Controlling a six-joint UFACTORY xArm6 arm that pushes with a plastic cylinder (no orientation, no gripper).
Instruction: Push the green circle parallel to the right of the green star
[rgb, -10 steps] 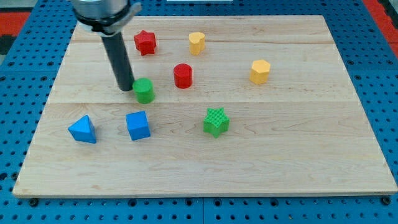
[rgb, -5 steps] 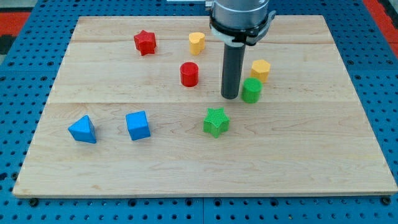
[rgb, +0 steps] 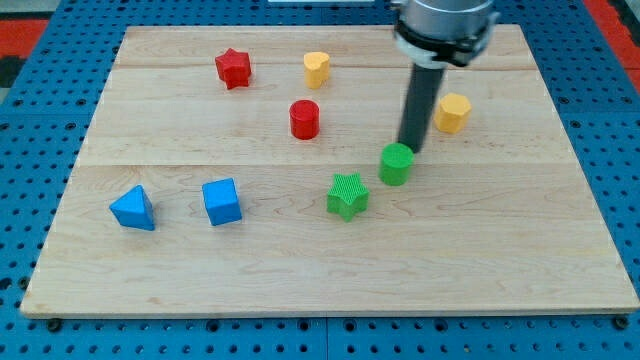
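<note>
The green circle (rgb: 396, 164) stands on the wooden board (rgb: 330, 270), just up and to the right of the green star (rgb: 347, 195). My tip (rgb: 410, 148) is at the green circle's upper right edge, touching or nearly touching it. The rod rises toward the view's top. The yellow hexagon (rgb: 452, 112) lies just to the right of the rod.
A red cylinder (rgb: 304, 119) is left of the rod. A red star (rgb: 232, 68) and a yellow heart-like block (rgb: 317, 69) are near the top. A blue triangle (rgb: 132, 208) and a blue cube (rgb: 221, 201) sit at the lower left.
The green circle went from the board's left across to the right, then came down-left toward the green star. My tip moved from its left side to its upper right. The yellow hexagon shifted right.
</note>
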